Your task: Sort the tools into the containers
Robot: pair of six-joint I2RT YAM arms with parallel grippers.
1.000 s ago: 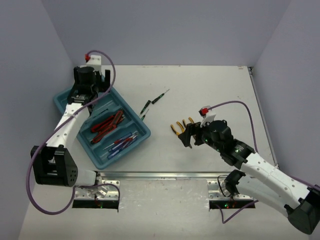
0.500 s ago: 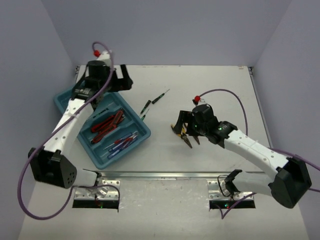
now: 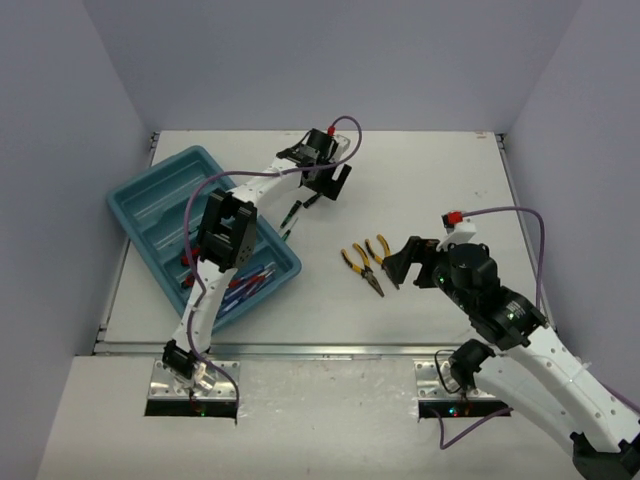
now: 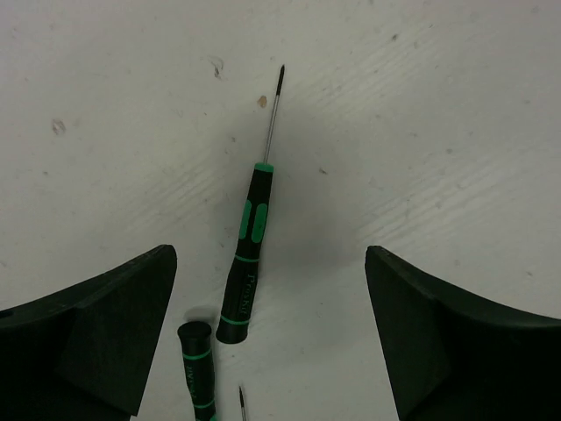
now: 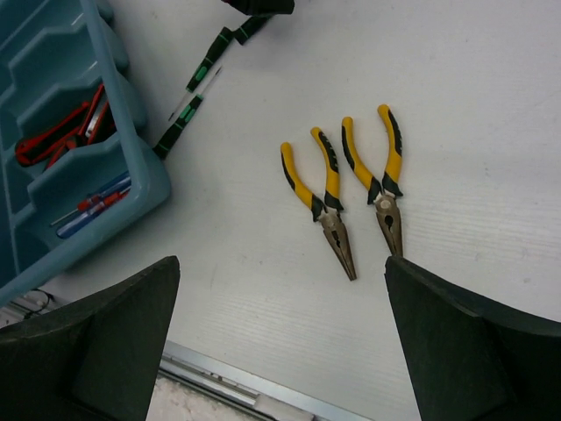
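Top external view: the left arm is stretched out past the teal tray [image 3: 135, 203], and the left gripper [image 3: 332, 184] hangs over the middle of the table [image 3: 450, 170]. In the left wrist view its fingers [image 4: 96, 333] stand wide apart with nothing between them. A thin black-green screwdriver [image 4: 249, 250] lies flat on the table below the gap, its tip pointing away from the camera. The handle end of a second screwdriver [image 4: 196, 364] lies just beside it. A thin tip at the bottom edge may belong to a third, but too little of it shows to be sure.

The right gripper [image 3: 398, 265] hovers near the two yellow-handled pliers [image 5: 323, 197]. Its fingers [image 5: 96, 342] are also spread wide and hold nothing. The pliers lie side by side on the table, noses toward the near edge, just apart from each other.

The tray sits at an angle on the left side of the table. Red-handled cutters [image 5: 60, 138] lie in one compartment. Blue-handled screwdrivers [image 5: 95, 204] lie in the outer compartment beside it, the one nearest the pliers.
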